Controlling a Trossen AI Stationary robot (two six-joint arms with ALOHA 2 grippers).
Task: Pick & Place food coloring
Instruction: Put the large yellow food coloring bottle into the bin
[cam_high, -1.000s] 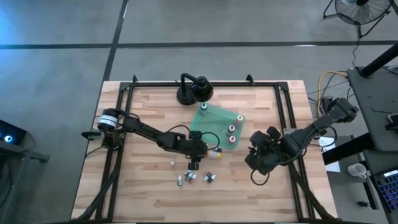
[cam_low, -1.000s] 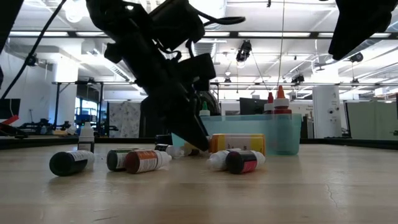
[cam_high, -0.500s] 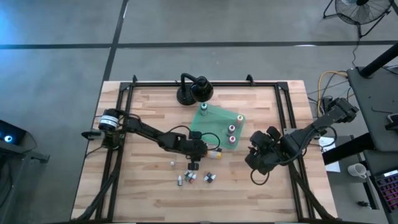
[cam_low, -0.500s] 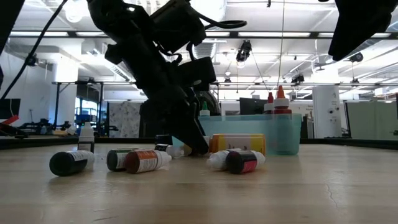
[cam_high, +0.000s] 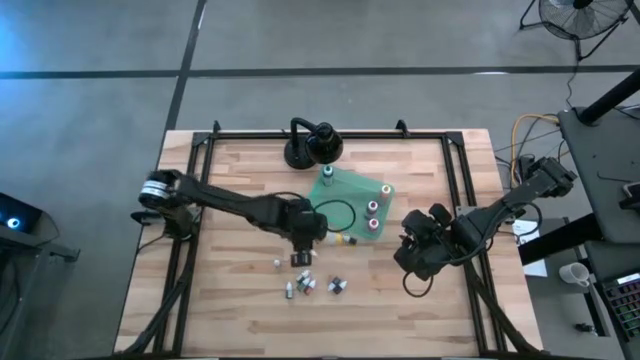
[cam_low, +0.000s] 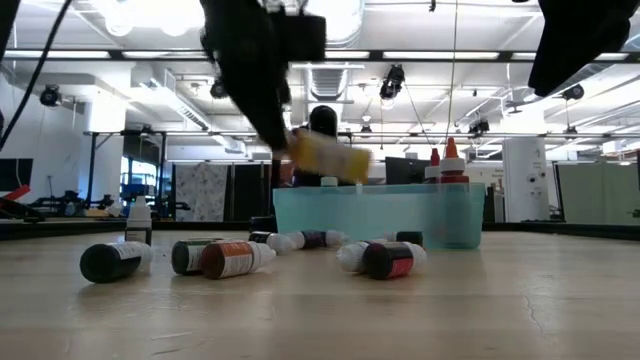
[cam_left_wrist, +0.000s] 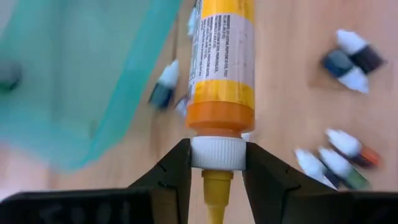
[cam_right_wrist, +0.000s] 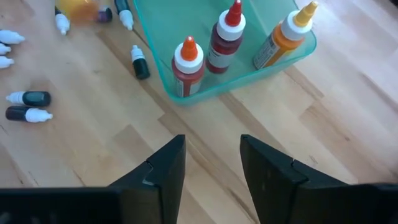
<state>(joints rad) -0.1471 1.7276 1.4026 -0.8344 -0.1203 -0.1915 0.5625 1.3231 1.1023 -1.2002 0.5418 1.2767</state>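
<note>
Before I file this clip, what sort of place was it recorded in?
Probably a robotics lab or workshop in an industrial hall: a wooden table on bare concrete, strip lights and ducts overhead, a floor fan in the corner.

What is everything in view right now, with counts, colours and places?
Table: one, light wood, under everything.
Tub: one, clear teal, mid-table.
Tall bottles: four upright in the tub; two red, one orange, one unclear.
Yellow bottle: one, lifted beside the tub.
Small bottles: at least eight, mixed colours, mostly lying on the table near the tub.
Stand: one, black, behind the tub.
Left gripper: shut on the yellow bottle's cap.
Right gripper: open, empty, right of the tub.
</note>
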